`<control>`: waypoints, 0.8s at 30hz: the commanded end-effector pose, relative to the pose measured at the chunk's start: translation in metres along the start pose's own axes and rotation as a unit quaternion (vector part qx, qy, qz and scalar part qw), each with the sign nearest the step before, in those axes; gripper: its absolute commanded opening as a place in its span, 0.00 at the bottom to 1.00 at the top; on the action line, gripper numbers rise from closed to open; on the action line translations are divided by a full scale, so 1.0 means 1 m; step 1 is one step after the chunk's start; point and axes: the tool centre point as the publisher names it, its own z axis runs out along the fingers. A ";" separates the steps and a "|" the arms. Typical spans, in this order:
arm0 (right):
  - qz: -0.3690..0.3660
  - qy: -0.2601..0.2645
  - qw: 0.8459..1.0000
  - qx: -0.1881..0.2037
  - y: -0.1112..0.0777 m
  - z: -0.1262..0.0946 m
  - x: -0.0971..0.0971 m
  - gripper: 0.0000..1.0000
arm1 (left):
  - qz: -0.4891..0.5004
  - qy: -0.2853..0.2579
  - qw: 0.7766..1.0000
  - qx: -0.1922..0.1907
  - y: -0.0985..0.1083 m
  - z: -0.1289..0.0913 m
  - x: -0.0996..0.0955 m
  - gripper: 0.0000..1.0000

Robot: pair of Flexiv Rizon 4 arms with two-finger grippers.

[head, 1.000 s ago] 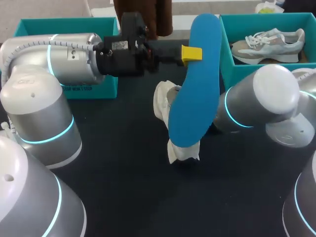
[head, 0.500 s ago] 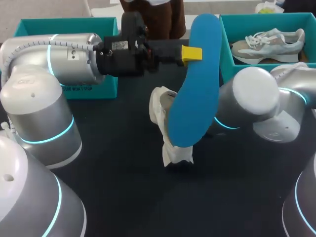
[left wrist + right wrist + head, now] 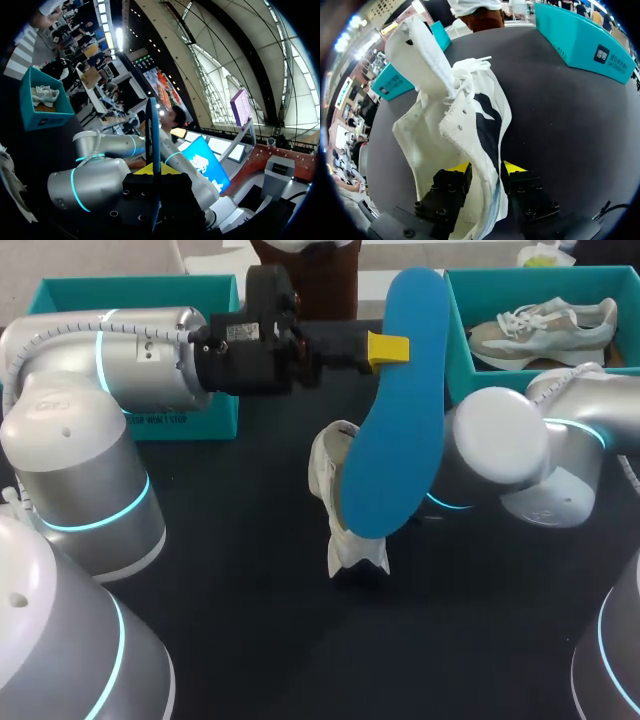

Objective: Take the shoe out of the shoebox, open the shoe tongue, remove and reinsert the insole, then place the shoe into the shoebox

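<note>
Blue insole (image 3: 396, 440) pinched in left gripper (image 3: 154, 169) — white sneaker (image 3: 455, 115) clamped in right gripper (image 3: 485, 169), that grip shown only wrist-side; shoebox (image 3: 570, 30) label unreadable.

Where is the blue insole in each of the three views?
Head view: blue insole at centre, held by the left end effector, overlapping the white shoe.
Left wrist view: blue insole edge-on, in its own end effector.
Right wrist view: not in it.
Shared landmark: the white shoe.

Bright, even overhead light; soft sheen on the left arm (image 3: 90, 350).
</note>
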 end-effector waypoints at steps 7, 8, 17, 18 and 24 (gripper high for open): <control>-0.007 0.110 0.994 -0.008 0.002 -0.059 -0.010 1.00 | 0.000 -0.001 1.000 0.000 0.002 0.000 0.000 0.00; -0.007 0.110 0.994 -0.008 0.002 -0.059 -0.010 1.00 | 0.000 -0.001 1.000 0.000 0.002 0.000 0.000 0.00; -0.007 0.110 0.994 -0.008 0.002 -0.059 -0.010 1.00 | 0.000 -0.001 1.000 0.000 0.002 0.000 0.000 0.00; -0.007 0.110 0.994 -0.008 0.002 -0.059 -0.010 1.00 | 0.000 -0.001 1.000 0.000 0.002 0.000 0.000 0.00; -0.007 0.110 0.994 -0.008 0.002 -0.059 -0.010 1.00 | 0.000 -0.001 1.000 0.000 0.002 0.000 0.000 0.00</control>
